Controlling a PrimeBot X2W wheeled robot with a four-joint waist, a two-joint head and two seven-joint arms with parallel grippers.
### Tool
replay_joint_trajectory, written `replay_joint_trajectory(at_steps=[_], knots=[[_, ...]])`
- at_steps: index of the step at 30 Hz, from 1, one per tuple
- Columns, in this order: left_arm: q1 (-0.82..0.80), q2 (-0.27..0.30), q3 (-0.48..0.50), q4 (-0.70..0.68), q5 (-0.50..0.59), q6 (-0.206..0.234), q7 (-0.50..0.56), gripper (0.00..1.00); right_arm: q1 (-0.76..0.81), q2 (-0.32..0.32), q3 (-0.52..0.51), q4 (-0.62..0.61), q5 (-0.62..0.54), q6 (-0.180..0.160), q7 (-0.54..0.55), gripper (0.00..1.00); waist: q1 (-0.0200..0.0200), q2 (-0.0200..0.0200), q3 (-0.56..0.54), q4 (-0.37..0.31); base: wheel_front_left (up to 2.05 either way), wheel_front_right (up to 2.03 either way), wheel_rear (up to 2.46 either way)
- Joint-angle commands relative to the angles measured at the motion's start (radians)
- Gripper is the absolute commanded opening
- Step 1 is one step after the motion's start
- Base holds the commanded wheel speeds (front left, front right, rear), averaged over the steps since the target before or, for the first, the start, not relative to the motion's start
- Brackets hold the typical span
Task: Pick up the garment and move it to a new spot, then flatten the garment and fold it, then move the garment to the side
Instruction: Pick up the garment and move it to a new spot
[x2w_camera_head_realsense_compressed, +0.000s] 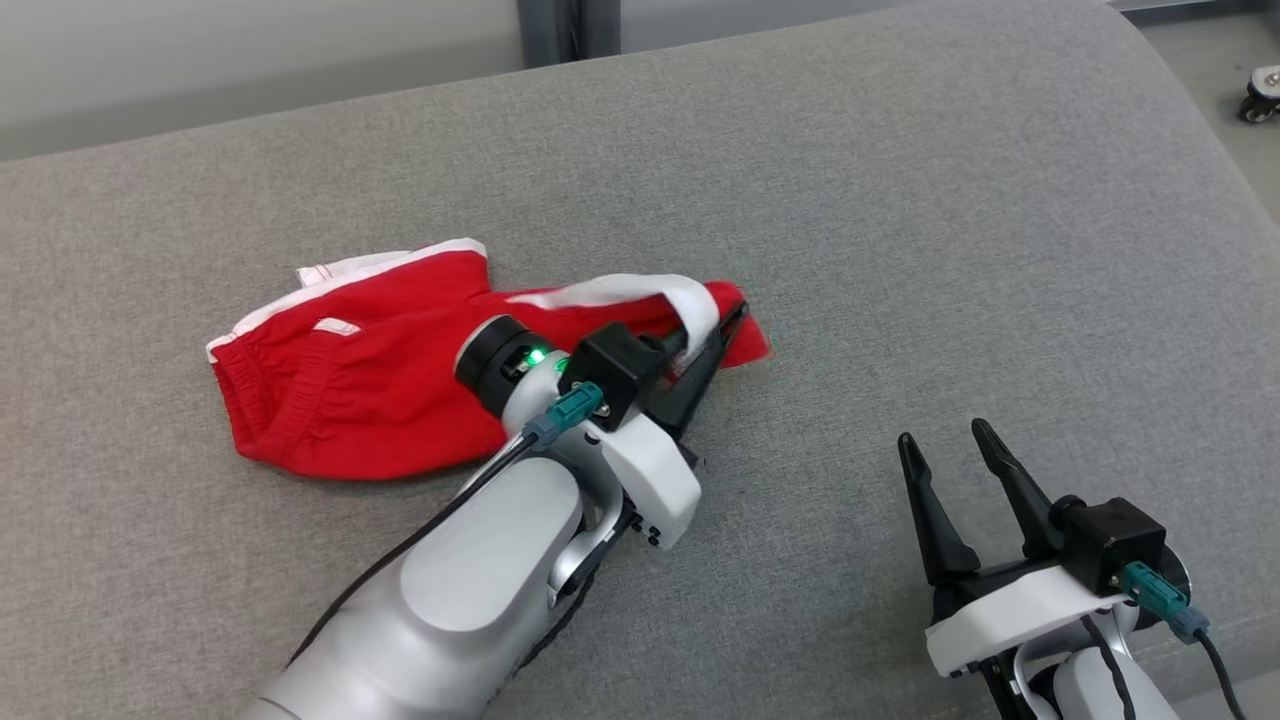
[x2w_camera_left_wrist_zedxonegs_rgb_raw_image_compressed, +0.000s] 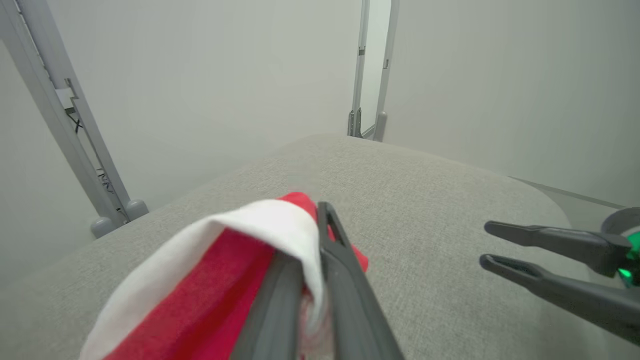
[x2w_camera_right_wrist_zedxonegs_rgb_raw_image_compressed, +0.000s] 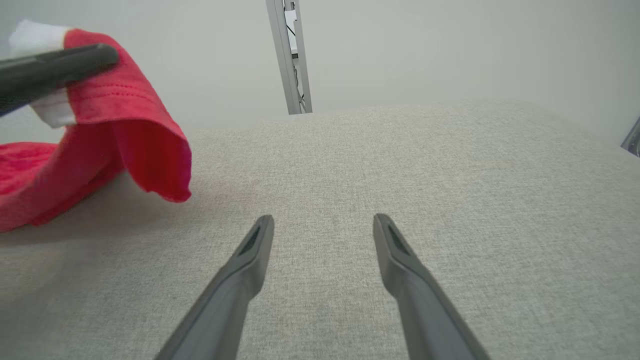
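The large red jersey with white sleeves is out of view. On the grey cushion (x2w_camera_head_realsense_compressed: 900, 200) lies a smaller red bundle (x2w_camera_head_realsense_compressed: 350, 390) with white edging, a gathered elastic band at its left end and a small white label. My left gripper (x2w_camera_head_realsense_compressed: 735, 318) is shut on the bundle's right end, and a white strip loops over its fingers. In the left wrist view the white edge drapes over the closed fingers (x2w_camera_left_wrist_zedxonegs_rgb_raw_image_compressed: 345, 280), red cloth (x2w_camera_left_wrist_zedxonegs_rgb_raw_image_compressed: 200, 300) beside them. That pinched red corner (x2w_camera_right_wrist_zedxonegs_rgb_raw_image_compressed: 100, 140) hangs lifted off the cushion. My right gripper (x2w_camera_head_realsense_compressed: 943, 435) rests open to the right, with nothing in it (x2w_camera_right_wrist_zedxonegs_rgb_raw_image_compressed: 324, 220).
The cushion's far edge curves down toward a pale wall. Grey metal frame posts (x2w_camera_left_wrist_zedxonegs_rgb_raw_image_compressed: 367, 100) (x2w_camera_left_wrist_zedxonegs_rgb_raw_image_compressed: 65, 125) stand behind it. A caster wheel (x2w_camera_head_realsense_compressed: 1260, 95) sits on the floor at the far right. Bare grey fabric stretches to the right of the bundle.
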Motion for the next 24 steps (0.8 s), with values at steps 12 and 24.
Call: replay_joint_trajectory(at_steps=[12, 24], knots=[[0.12, 0.012, 0.17, 0.061, 0.063, 0.041, -0.002, 1.0, 0.013, -0.004, -0.016, -0.001, -0.011, 0.0, 0.0, 1.0, 0.0, -0.0001, -0.061, 0.077, 0.0, 0.0, 0.0], [0.441, 0.078, 0.522, -0.09, 0.157, 0.104, -0.002, 1.0, 0.065, -0.004, -0.043, -0.005, -0.042, 0.0, 0.0, 1.0, 0.0, -0.0001, -0.16, 0.146, 0.0, 0.0, 0.0]])
